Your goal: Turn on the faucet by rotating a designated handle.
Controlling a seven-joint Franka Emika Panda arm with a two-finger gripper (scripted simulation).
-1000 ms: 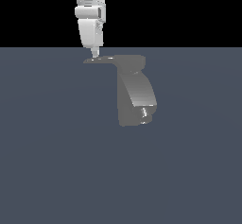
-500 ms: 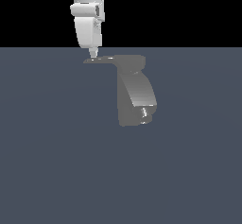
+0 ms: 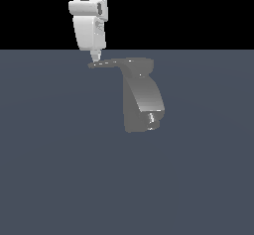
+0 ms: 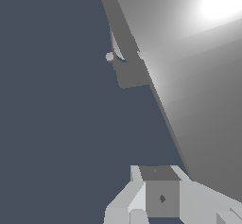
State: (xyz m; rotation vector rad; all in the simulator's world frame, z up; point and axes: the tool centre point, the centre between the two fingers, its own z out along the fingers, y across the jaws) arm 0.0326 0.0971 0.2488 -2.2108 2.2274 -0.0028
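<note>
The faucet (image 3: 142, 99) is a chunky grey curved block with a round spout (image 3: 153, 120) at its lower end. Its thin handle (image 3: 106, 63) sticks out from the top cap toward the exterior view's left. My gripper (image 3: 95, 57) comes down from above with its fingers together, the tip resting at the handle's outer end. In the wrist view the handle (image 4: 198, 100) fills the frame as a broad grey slab with a bright glare. The faucet (image 4: 130, 74) shows small beyond it, and my gripper (image 4: 159, 180) sits shut beside the slab's edge, holding nothing.
A plain dark blue-grey floor (image 3: 59, 169) spreads all around the faucet. The white arm (image 3: 88, 26) rises straight above the handle's tip against a black background.
The arm has shifted slightly toward the exterior view's left and its tip stays at about the same height. The handle has turned slightly; the faucet's body looks unchanged.
</note>
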